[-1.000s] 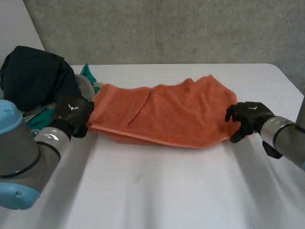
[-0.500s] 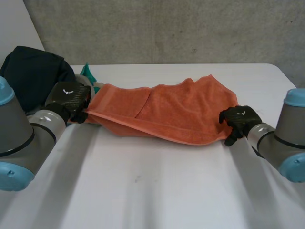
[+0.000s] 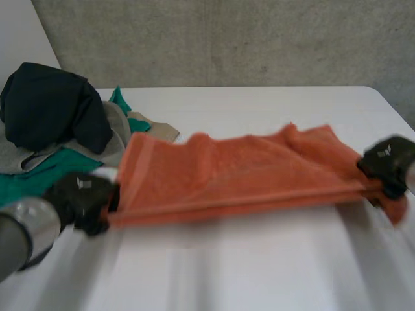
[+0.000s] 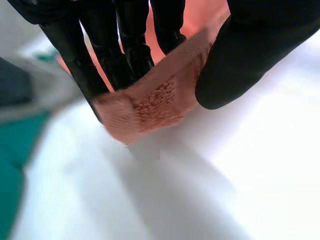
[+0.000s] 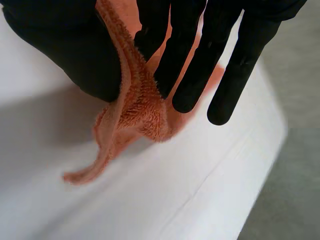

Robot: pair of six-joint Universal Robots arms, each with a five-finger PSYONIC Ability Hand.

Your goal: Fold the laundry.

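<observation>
Left hand [image 3: 81, 194] is clamped on the left end of one orange towel [image 3: 240, 175] | right hand [image 3: 388, 162] is pinched on its right end, near the table [image 3: 227, 265] edge | bare tabletop in front | one clothes pile [image 3: 52, 123] far left

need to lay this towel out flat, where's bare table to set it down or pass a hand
Bare: the near strip of table in front of the orange towel, and the far strip behind it, right of the laundry pile. Crowded: the far left corner, where the pile borders the towel's end near the left hand.
</observation>
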